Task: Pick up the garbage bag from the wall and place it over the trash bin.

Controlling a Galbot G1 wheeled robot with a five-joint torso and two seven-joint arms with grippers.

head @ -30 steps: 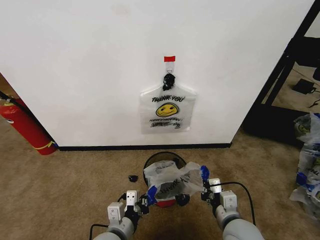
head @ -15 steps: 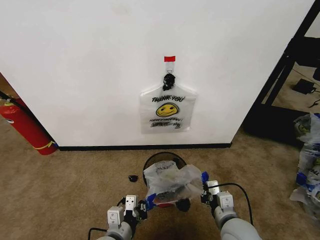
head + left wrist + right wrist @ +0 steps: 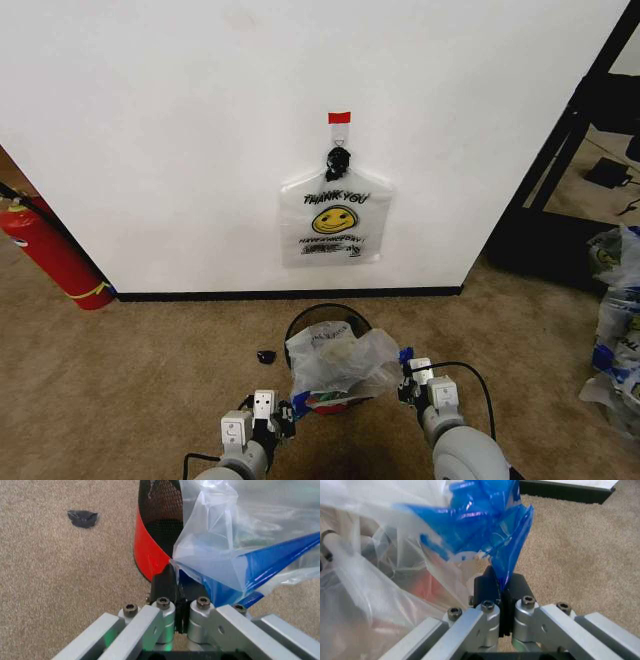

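Two garbage bags are in sight: one printed with a smiley and "THANK YOU" hangs on the white wall from a black hook under a red tape strip, and the garbage bag being handled is stretched over the trash bin at six o'clock from it. Carpet covers the floor. At nine o'clock leans a red fire extinguisher; at three o'clock stand a black shelf frame and stuffed clear bags. Left gripper has its jaws clamped on a blue rim strip; right gripper pinches the opposite blue strip. A small black scrap lies beside the bin.
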